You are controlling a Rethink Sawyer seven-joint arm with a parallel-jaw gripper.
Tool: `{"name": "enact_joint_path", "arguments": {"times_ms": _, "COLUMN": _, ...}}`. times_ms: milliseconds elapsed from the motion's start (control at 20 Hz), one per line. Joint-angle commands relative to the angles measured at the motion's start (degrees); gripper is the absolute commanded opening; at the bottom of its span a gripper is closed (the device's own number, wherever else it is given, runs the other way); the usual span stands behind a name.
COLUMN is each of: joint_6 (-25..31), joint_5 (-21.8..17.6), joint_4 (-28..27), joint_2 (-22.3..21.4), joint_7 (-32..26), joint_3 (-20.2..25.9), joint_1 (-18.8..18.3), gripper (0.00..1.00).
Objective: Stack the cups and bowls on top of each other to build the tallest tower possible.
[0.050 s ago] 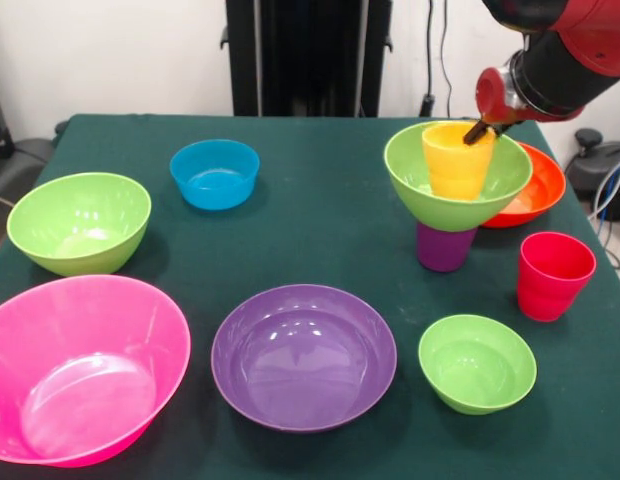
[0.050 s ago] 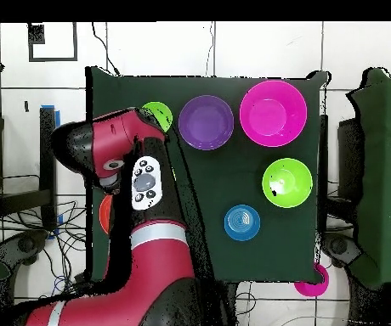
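Observation:
The tower stands at the right of the front view: a purple cup (image 1: 445,250) as base, a lime green bowl (image 1: 458,195) on it, and a yellow-orange cup (image 1: 456,160) upright inside that bowl. My gripper (image 1: 480,131) comes down from the upper right and sits at the yellow-orange cup's far right rim. A red cup (image 1: 554,275) stands alone just right of the tower. In the overhead view the arm (image 2: 144,182) hides the tower and the gripper.
An orange-red bowl (image 1: 542,188) lies right behind the tower. A small green bowl (image 1: 477,362), a purple bowl (image 1: 303,355) and a hot pink bowl (image 1: 75,372) line the near edge. A larger green bowl (image 1: 78,222) and a blue bowl (image 1: 215,173) sit left.

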Motion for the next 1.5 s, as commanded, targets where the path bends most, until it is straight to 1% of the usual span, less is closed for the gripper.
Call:
{"name": "enact_joint_path", "arguments": {"times_ms": 50, "joint_6": -2.5, "joint_5": 0.6, "joint_4": -1.9, "joint_2": 1.9, "joint_7": 10.9, "joint_3": 0.0, "joint_1": 1.1, "gripper": 1.00}}
{"name": "enact_joint_path", "arguments": {"times_ms": 200, "joint_6": -2.1, "joint_5": 0.3, "joint_4": -2.4, "joint_2": 2.1, "joint_7": 12.1, "joint_3": -1.0, "joint_1": 1.6, "gripper": 1.00}}
{"name": "enact_joint_path", "arguments": {"times_ms": 550, "joint_6": -4.3, "joint_5": 0.2, "joint_4": -2.6, "joint_2": 2.6, "joint_7": 10.2, "joint_3": -1.5, "joint_1": 1.4, "gripper": 1.00}}
{"name": "enact_joint_path", "arguments": {"times_ms": 950, "joint_6": -3.6, "joint_5": 0.4, "joint_4": -3.6, "joint_2": 2.7, "joint_7": 9.5, "joint_3": -2.0, "joint_1": 1.5, "gripper": 1.00}}
{"name": "enact_joint_path", "arguments": {"times_ms": 1200, "joint_6": 1.5, "joint_5": 1.9, "joint_4": -3.3, "joint_2": -0.9, "joint_7": 7.6, "joint_3": -1.9, "joint_1": 1.2, "gripper": 1.00}}
{"name": "enact_joint_path", "arguments": {"times_ms": 1300, "joint_6": 2.3, "joint_5": 2.5, "joint_4": -2.8, "joint_2": -2.0, "joint_7": 7.2, "joint_3": -1.8, "joint_1": 1.0, "gripper": 1.00}}
{"name": "enact_joint_path", "arguments": {"times_ms": 1500, "joint_6": 2.8, "joint_5": 3.0, "joint_4": -2.2, "joint_2": -2.8, "joint_7": 7.0, "joint_3": -2.0, "joint_1": 0.8, "gripper": 1.00}}
